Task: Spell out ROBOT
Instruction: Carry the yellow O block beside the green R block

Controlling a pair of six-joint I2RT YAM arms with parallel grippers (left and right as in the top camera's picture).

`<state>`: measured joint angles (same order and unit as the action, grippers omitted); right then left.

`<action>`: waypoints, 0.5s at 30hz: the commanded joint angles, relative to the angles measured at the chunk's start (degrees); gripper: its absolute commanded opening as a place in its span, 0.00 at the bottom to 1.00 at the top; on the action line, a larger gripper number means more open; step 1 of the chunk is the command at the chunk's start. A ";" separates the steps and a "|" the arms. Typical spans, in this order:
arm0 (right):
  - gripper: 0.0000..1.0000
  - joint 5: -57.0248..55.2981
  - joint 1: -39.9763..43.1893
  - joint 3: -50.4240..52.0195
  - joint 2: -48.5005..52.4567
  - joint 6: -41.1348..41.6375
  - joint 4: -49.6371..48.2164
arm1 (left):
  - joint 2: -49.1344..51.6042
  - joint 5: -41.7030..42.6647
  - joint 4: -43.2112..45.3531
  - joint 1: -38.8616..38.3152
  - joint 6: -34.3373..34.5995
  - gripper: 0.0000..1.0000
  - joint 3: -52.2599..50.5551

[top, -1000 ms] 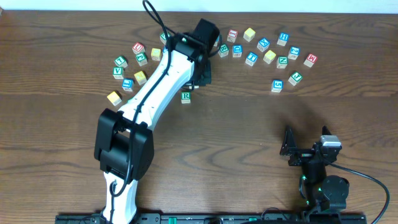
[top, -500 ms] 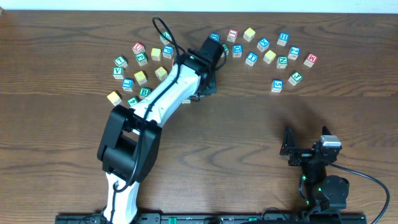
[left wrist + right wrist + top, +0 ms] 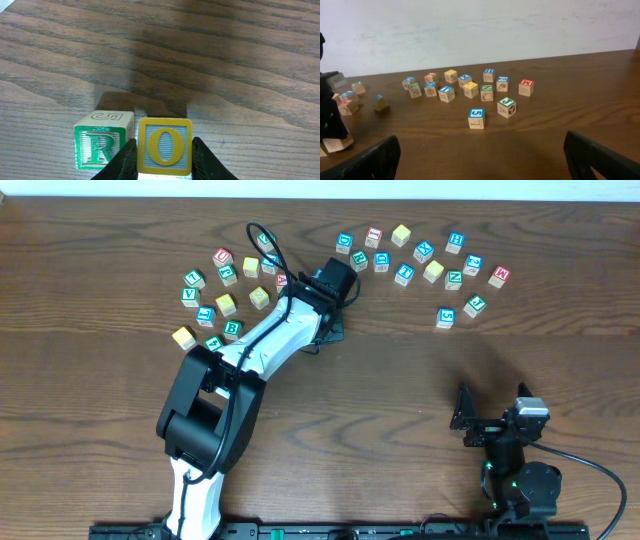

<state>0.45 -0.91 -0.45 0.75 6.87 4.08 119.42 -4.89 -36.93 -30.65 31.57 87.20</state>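
Two wooden cubes: green R (image 3: 102, 145), yellow O (image 3: 165, 146) pinched in left fingers (image 3: 124, 164); right fingers (image 3: 370, 161) spread

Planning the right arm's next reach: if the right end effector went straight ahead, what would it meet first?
Probably the blue-topped 5 cube, nearly centred ahead of the open right end effector; only table surface lies before it.

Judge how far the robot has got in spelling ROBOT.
Done: the R cube stands on the table. In hand: the left end effector grips the O cube right beside the R. Left: B, a second O and T; the B cube lies apart, unplaced.
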 commanded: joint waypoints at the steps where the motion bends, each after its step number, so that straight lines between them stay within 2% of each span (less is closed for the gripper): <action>1: 0.99 -0.04 0.59 0.13 -0.11 -0.74 0.22 | 0.50 -1.40 0.13 0.02 1.16 0.28 -0.44; 11: 0.99 -0.04 0.59 0.13 -0.11 -0.76 0.22 | 0.50 -1.40 0.15 0.02 1.77 0.29 -0.74; 12: 0.99 -0.07 0.59 0.13 -0.11 -0.74 0.22 | 0.50 -1.40 0.15 0.02 1.77 0.38 -0.74; 15: 0.99 -0.07 0.59 0.13 -0.11 -0.74 0.20 | 0.50 -1.40 0.15 0.02 1.75 0.39 -0.74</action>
<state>0.45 -0.91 -0.45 0.75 6.85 4.08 119.42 -4.97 -36.80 -30.65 33.06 86.85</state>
